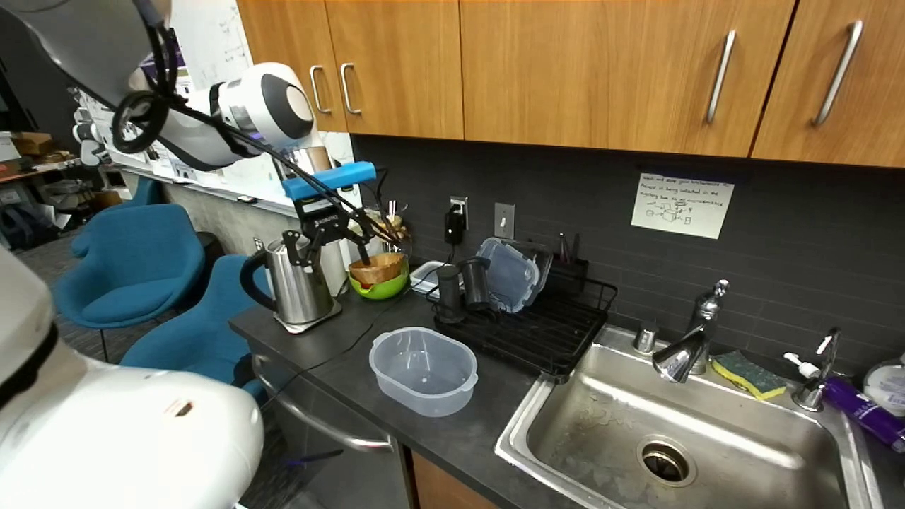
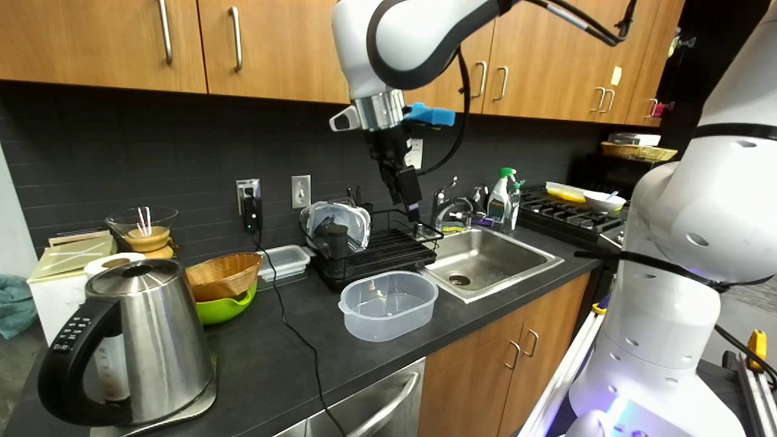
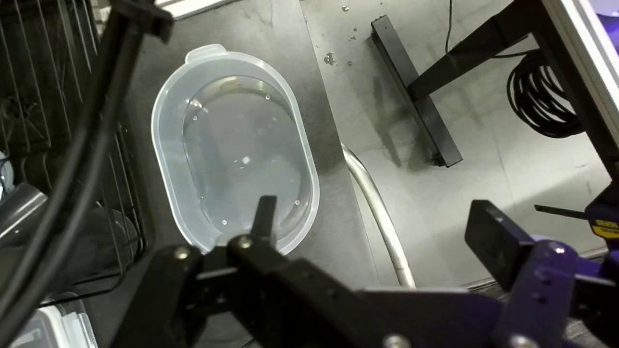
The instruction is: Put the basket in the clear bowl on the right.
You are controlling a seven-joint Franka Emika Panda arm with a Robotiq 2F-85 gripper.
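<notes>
The brown woven basket (image 1: 380,268) sits tilted in a green bowl (image 1: 385,288) on the counter. The basket (image 2: 223,277) and green bowl (image 2: 223,310) show in both exterior views; neither shows in the wrist view. The clear oval bowl (image 1: 423,371) stands empty on the counter, also seen in an exterior view (image 2: 388,312) and the wrist view (image 3: 237,154). My gripper (image 3: 375,212) is open with nothing between its fingers. It hangs in the air above the counter, apart from basket and clear bowl, as an exterior view (image 2: 410,209) shows.
A steel kettle (image 2: 161,340) stands near the green bowl. A black dish rack (image 1: 523,332) with plastic lids and dark cups is behind the clear bowl. The sink (image 1: 679,424) lies beside it. A black cord (image 2: 303,340) crosses the counter. Cabinets (image 1: 622,71) hang above.
</notes>
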